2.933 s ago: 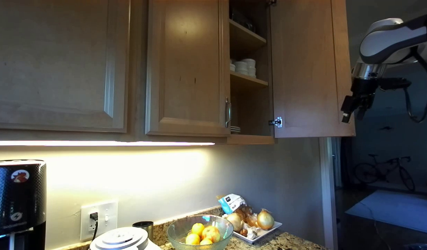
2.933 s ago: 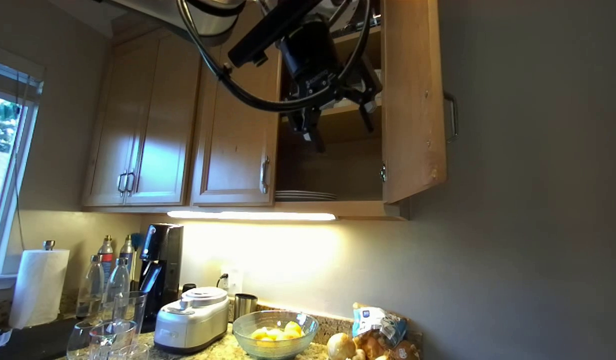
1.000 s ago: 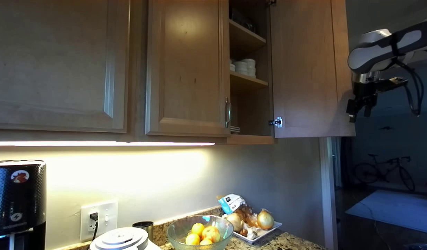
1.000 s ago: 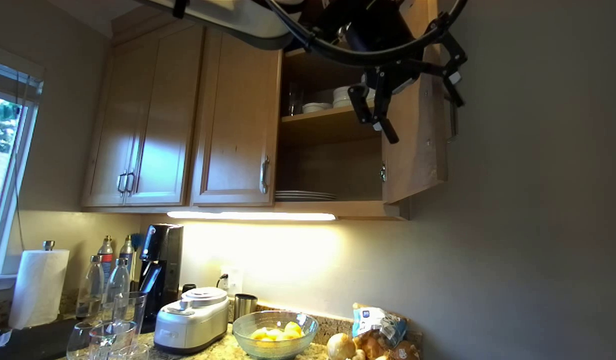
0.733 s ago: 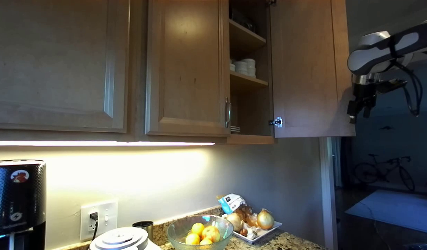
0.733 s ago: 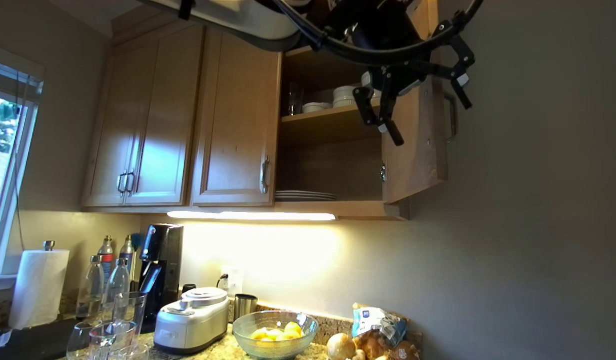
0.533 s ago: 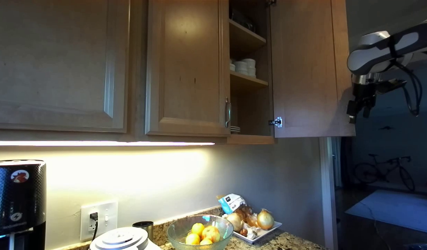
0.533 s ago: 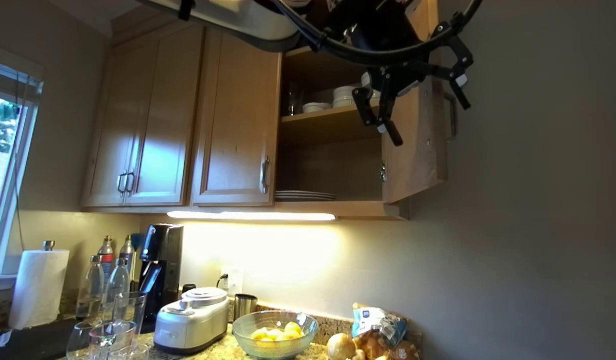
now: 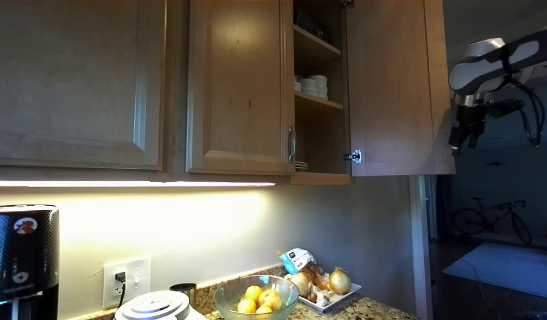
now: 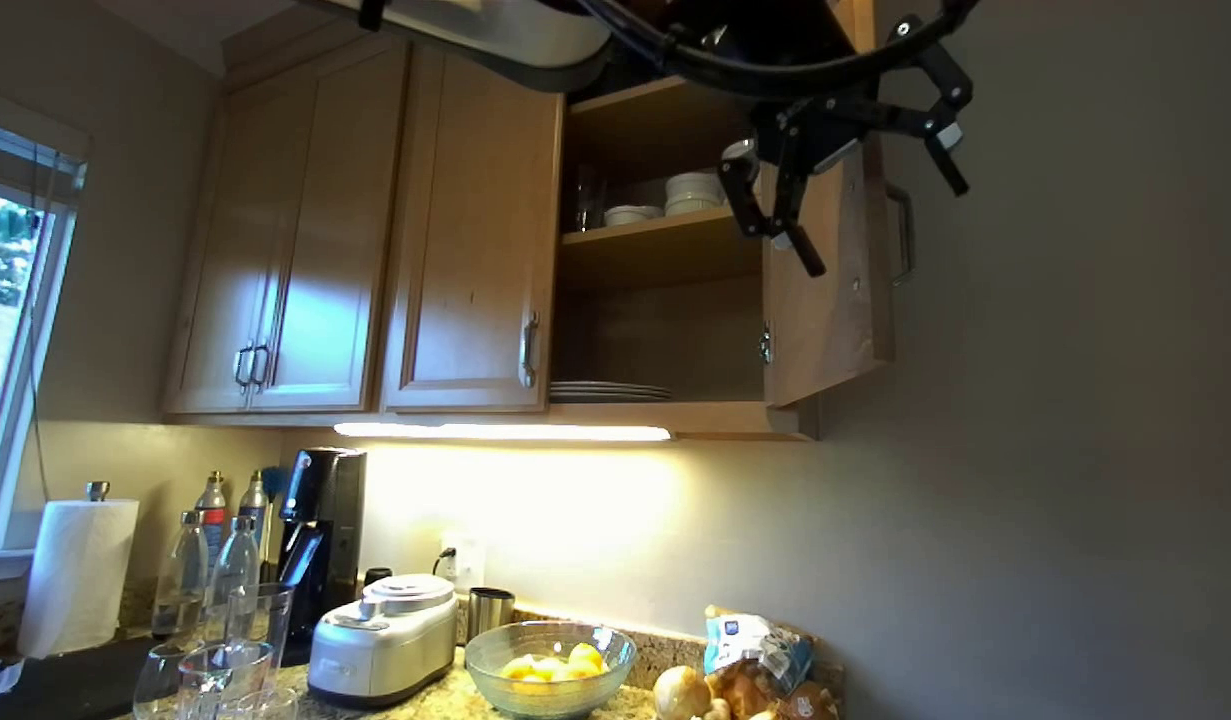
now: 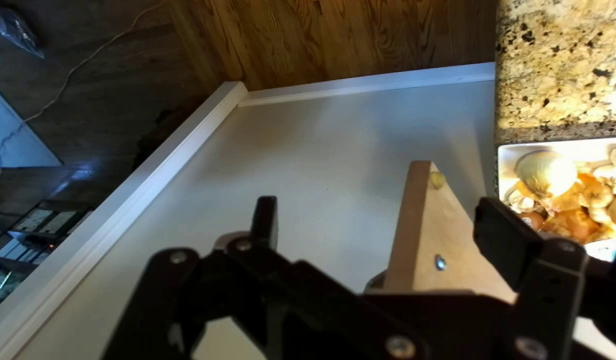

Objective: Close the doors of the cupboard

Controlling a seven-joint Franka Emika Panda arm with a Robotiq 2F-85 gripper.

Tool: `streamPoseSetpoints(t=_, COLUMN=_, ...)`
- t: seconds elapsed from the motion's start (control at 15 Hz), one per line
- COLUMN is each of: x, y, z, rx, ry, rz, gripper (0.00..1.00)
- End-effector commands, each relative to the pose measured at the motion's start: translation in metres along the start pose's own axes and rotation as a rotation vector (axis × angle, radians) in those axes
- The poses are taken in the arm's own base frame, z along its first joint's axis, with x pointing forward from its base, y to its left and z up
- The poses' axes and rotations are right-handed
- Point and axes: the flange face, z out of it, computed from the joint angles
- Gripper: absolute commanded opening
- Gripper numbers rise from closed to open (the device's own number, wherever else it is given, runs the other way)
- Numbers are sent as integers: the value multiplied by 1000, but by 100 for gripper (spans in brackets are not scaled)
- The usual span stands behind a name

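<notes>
Observed tool (image 10: 889, 228) spread wide near swung-out door (image 9: 393, 89) of cupboard (image 9: 320, 178); noted other door (image 9: 240, 89) closed, white dishes (image 10: 693, 190) on shelf (image 10: 665, 226) inside.

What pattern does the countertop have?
The countertop is speckled, yellowish tan with dark flecks; it shows best in the wrist view.

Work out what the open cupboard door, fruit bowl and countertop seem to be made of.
Open cupboard door: wood or veneer, satin; light-brown, apparently faint grain.
Fruit bowl: probably glass, perhaps clear plastic, glossy; see-through wall.
Countertop: granite or a stone lookalike, apparently polished; dark speckles, bright glare.
</notes>
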Motion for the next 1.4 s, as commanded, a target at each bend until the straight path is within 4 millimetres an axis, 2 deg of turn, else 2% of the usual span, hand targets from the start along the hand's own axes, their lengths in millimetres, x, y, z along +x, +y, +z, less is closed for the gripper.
streamPoseSetpoints(t=0.0, x=-10, y=40, z=-5, rx=-37, ry=32, rz=-60, gripper=100)
streamPoseSetpoints(t=0.2, x=-19, y=61, z=-4, rx=-4, ry=33, rz=-119, gripper=100)
streamPoseSetpoints(t=0.6, x=0, y=50, z=20, rx=155, ry=33, rz=-250, gripper=100)
streamPoseSetpoints(t=1.0, x=20, y=45, z=23, rx=226, ry=27, rz=-315, gripper=100)
streamPoseSetpoints(t=1.33, x=29, y=31, z=22, rx=305, ry=40, rz=-390, gripper=100)
